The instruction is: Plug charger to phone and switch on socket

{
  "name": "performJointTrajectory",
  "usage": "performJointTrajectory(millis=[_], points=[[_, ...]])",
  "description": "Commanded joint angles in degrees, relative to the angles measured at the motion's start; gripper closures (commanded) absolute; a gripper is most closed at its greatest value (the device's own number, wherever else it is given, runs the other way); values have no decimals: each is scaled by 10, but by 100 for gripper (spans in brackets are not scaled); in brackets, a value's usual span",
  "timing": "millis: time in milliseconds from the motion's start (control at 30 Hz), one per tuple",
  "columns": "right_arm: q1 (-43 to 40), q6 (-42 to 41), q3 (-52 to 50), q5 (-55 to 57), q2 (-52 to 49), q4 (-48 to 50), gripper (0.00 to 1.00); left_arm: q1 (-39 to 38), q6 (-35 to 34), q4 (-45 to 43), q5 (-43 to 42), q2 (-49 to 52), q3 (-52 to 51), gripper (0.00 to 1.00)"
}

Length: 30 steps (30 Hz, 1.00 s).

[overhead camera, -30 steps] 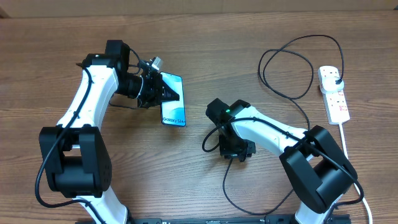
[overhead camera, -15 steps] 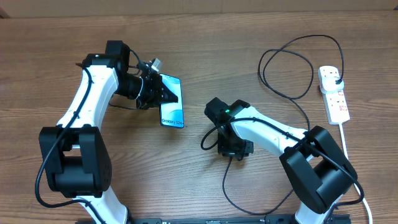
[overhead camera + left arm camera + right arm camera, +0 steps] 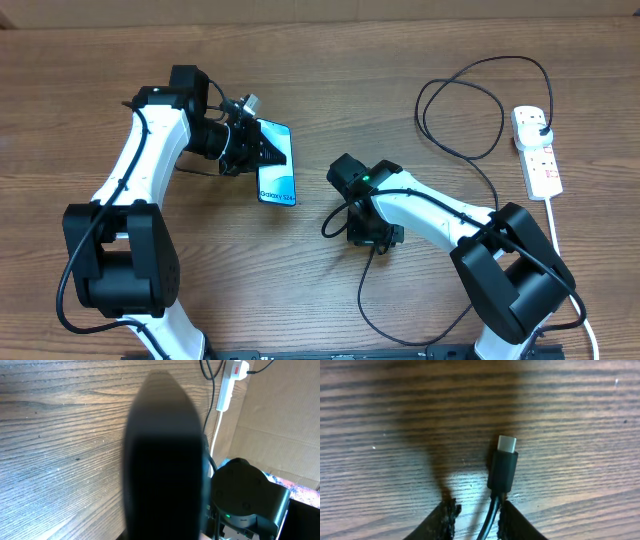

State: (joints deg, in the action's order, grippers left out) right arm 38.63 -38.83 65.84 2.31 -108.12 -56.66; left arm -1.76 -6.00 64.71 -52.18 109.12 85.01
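**Desk:** Where is the phone?

**Me:** I have the phone (image 3: pixel 279 186) at about 10 o'clock from the centre of the tabletop (image 3: pixel 100 60). Its screen faces up and the "Galaxy S24" end points to 6 o'clock. My left gripper (image 3: pixel 268 150) reaches in from 9 o'clock, and its fingers are clamped tight on the phone's 12 o'clock half. On the left wrist view a dark blurred shape (image 3: pixel 162 460) fills the middle, and I cannot tell what it is.

**Desk:** And the charger?

**Me:** The charger (image 3: pixel 462 100) loops across the 1 o'clock area, and its plug (image 3: pixel 541 125) sits in the socket (image 3: pixel 541 168). The socket lies near the 2 o'clock edge, running 12 to 6. Its red switches are too small for me to read. The cable drops toward 6 o'clock, then climbs back to my right gripper (image 3: pixel 374 238), just 4 o'clock of centre.

**Desk:** Is the tip held?

**Me:** On the right wrist view the connector tip (image 3: pixel 503 464) points to 12 o'clock with its metal end bare, just ahead of the fingers (image 3: pixel 446 519). They stand partly apart, and the cable runs between them, close to the 3 o'clock one. I cannot tell whether they grip it. The tip is not yet in the phone, which lies apart, at 10 o'clock from that gripper.
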Motion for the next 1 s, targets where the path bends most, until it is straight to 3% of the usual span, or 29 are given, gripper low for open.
performJointTrajectory(millis=[0,433,700,967], points=[[-2,-5,-10,22,-13,16,67,2,-2,0,-14,-1,13,96],[-2,-9,-10,46,-13,20,68,1,3,0,-14,-1,13,96],[-14,-9,-10,45,-13,19,64,1,5,0,-14,-1,13,96],[-27,-8,-12,28,-13,17,78,1,5,0,-14,-1,13,96]])
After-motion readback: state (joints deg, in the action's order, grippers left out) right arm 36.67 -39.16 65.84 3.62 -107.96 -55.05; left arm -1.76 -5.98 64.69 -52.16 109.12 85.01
